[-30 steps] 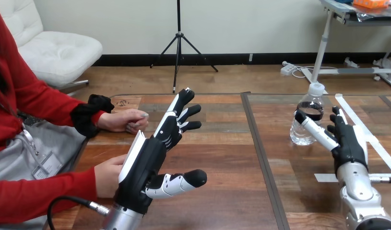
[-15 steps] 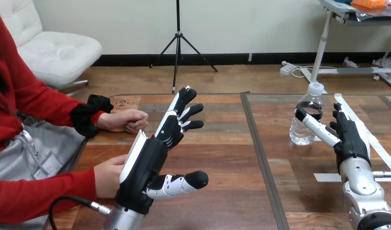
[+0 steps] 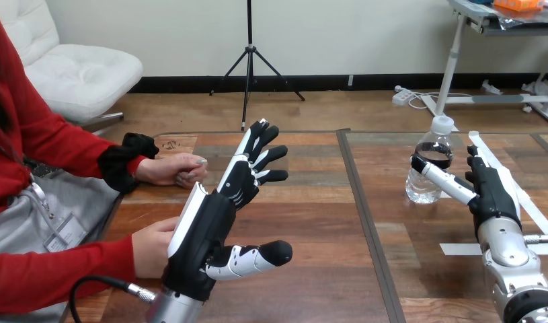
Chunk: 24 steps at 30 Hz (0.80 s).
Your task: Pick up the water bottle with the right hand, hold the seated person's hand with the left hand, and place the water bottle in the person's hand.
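Two hands raised, left hand (image 3: 204,229) upright, fingers (image 3: 260,139) straight and spread, right hand (image 3: 490,195) open beside water bottle (image 3: 424,189).

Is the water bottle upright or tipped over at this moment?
Upright: the water bottle stands on the table, cap uppermost, with the right hand beside it.
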Motion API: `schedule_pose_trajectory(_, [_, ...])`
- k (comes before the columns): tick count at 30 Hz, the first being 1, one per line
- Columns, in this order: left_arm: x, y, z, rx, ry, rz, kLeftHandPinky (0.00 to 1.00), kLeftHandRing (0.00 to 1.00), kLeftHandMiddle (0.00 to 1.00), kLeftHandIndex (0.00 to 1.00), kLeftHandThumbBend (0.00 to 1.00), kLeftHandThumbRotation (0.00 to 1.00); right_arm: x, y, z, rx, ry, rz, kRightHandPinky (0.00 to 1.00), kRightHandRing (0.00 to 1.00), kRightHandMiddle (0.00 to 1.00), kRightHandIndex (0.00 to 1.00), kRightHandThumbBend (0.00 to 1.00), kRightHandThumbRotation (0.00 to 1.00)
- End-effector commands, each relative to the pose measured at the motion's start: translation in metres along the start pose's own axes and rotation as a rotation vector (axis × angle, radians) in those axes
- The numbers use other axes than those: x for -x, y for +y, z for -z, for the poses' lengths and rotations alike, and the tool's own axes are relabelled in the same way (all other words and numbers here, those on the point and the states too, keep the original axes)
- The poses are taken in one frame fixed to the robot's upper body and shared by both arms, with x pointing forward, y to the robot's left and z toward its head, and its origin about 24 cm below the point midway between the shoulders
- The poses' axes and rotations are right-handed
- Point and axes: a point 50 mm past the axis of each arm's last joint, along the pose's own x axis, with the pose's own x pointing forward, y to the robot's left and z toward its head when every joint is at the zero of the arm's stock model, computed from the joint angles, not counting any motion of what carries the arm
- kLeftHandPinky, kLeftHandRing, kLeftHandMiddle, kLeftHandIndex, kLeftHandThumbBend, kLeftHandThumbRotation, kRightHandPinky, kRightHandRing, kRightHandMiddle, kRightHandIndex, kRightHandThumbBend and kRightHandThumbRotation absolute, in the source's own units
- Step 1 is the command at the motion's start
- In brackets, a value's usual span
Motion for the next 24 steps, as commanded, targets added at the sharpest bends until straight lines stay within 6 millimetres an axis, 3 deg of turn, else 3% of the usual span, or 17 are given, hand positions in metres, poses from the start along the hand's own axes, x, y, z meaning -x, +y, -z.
schedule_pose_trajectory(1, [-0.016, 0.008, -0.012, -0.029, -0.104, -0.015, 0.78, 0.89, 0.96, 1.0, 1.0, 0.68, -0.012, -0.005, -0.045, 0.015, -0.111, 0.017, 0.94, 0.98, 1.0, 1.0, 1.0, 0.5])
schedule_pose_trajectory(24, [-0.01, 0.014, -0.016, -0.055, -0.122, -0.045, 0.73, 0.86, 0.93, 0.98, 1.0, 0.69, -0.016, -0.003, -0.058, 0.026, -0.111, 0.006, 0.92, 0.98, 0.99, 1.0, 1.0, 0.5])
